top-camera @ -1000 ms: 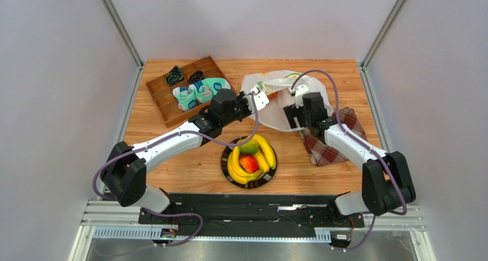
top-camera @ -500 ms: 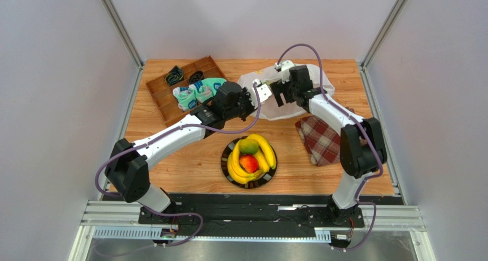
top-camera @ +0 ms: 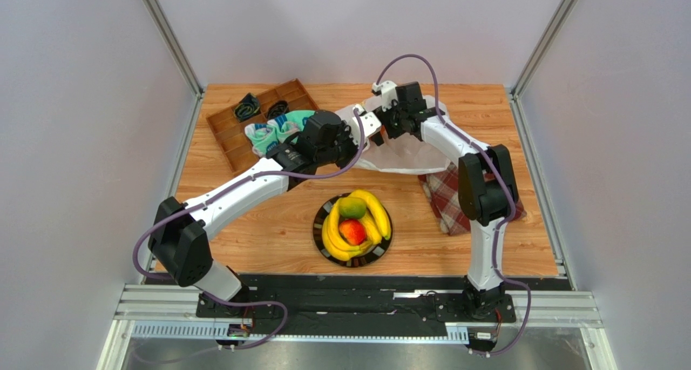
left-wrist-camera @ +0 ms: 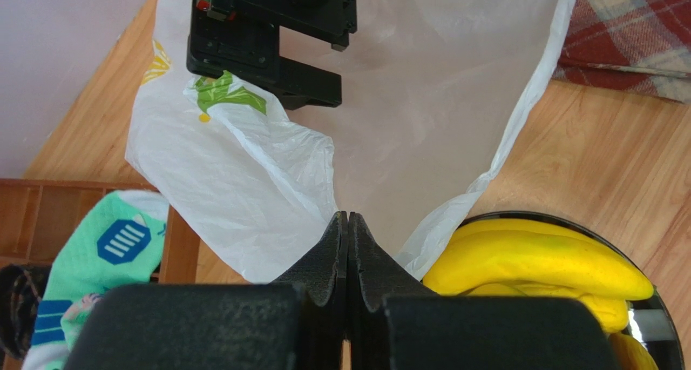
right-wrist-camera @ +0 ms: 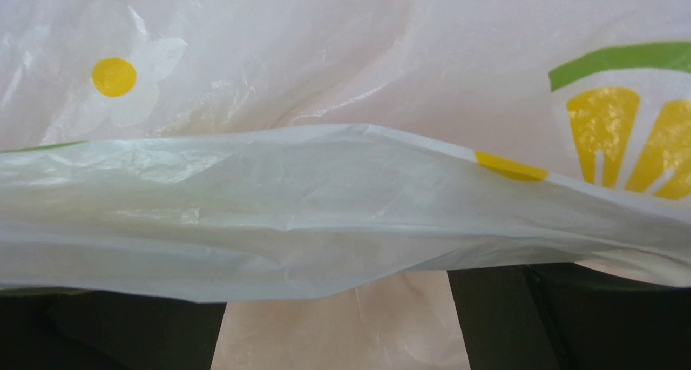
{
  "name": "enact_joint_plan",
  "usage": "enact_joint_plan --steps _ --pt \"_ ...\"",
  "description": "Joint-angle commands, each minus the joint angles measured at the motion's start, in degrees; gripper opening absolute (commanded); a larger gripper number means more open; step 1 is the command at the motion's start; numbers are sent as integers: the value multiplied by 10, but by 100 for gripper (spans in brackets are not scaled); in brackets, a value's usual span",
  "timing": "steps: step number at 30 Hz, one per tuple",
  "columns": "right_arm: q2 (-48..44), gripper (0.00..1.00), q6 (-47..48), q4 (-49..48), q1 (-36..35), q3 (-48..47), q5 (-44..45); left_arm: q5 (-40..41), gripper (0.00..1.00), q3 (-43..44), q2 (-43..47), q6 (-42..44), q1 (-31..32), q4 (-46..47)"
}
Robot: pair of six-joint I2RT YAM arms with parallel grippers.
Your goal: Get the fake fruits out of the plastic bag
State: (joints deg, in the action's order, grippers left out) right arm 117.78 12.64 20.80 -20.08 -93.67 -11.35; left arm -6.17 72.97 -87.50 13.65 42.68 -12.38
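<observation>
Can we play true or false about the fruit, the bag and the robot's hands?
1. The bananas lie on the black plate. True.
2. The socks are on the plate too. False: they sit in the wooden tray.
3. The left gripper is pinching the plastic bag. True.
4. The checked cloth covers the bananas. False: it lies on the table, beside the plate.
5. The right gripper is squeezed shut. False: its fingers are apart, the bag draped across them.

White bag point(left-wrist-camera: 243, 175), yellow-green prints; yellow bananas point(left-wrist-camera: 535, 265); red plaid cloth point(left-wrist-camera: 633, 22) (mint socks point(left-wrist-camera: 105, 248)).
</observation>
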Motion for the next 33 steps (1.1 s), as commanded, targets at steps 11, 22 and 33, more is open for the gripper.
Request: enact_joint_plan --steps 11,22,33 --pt "109 100 8 4 9 -119 -99 -44 0 63 1 -42 -7 -67" --pt "120 67 -7 -23 14 -129 -145 -50 0 62 -4 -42 -7 -71" --pt "78 28 -11 -28 20 -90 -118 -45 0 44 2 -42 -7 -64"
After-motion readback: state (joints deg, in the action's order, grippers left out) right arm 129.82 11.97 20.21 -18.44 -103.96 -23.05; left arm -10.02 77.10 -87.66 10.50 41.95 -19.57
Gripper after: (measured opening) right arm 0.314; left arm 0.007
